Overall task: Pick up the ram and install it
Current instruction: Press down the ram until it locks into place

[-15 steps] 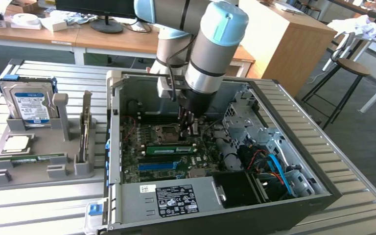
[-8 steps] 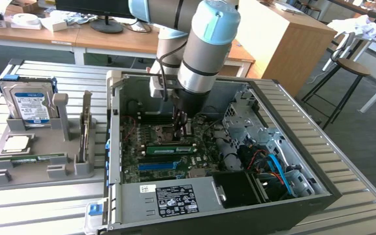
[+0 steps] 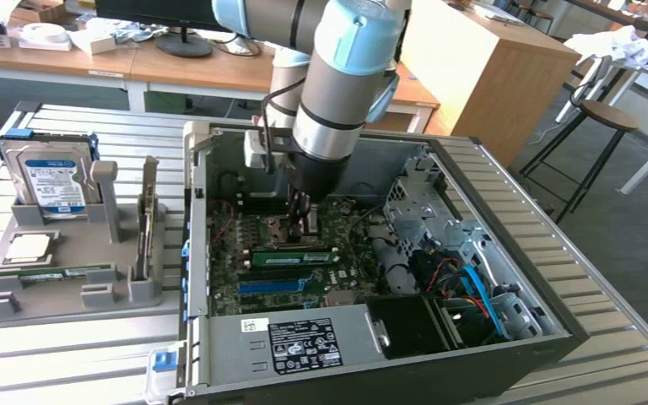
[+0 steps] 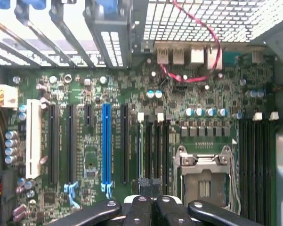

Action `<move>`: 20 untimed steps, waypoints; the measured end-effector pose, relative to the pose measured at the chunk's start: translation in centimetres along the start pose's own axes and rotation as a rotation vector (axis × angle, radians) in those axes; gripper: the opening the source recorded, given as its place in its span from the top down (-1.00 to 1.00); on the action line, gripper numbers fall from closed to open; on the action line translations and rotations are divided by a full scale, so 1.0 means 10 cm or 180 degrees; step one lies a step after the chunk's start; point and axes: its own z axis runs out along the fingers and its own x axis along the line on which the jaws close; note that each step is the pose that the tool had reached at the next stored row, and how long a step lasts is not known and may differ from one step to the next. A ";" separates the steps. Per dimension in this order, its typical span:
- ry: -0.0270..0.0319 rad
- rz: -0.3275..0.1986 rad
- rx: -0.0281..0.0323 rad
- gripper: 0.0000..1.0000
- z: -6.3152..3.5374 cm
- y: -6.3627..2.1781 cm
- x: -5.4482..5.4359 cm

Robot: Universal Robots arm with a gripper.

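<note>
- Nearest: pressed-together black finger tool point(image 4: 150, 188), holding nothing visible, low inside open black computer case point(image 3: 549, 337) over green motherboard point(image 4: 216, 94).
- Close by: bare silver processor socket point(image 4: 205, 181), blue expansion slot point(image 4: 106, 141), red cable point(image 4: 212, 52).
- Farther: long green ram stick point(image 3: 293, 257) seated on board, metal case walls tight around.
- Farthest: grey parts holder point(image 3: 71, 291) on slatted table point(image 3: 54, 354).

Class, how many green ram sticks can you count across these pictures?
2. The seated ram stick stands on the motherboard inside the case, near the gripper. The spare ram stick stands on its long edge in the grey holder at the exterior view's left. The arm may hide more.
</note>
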 end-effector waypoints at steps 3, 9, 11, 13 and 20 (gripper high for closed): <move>0.0000 0.0004 0.0000 0.80 0.002 0.053 0.00; 0.0000 0.0007 0.0001 0.80 0.004 0.120 0.00; 0.0000 0.0008 0.0001 0.80 0.005 0.126 0.00; 0.0000 0.0007 0.0001 0.80 0.005 0.126 0.00; 0.0000 0.0007 0.0001 0.80 0.003 0.126 0.03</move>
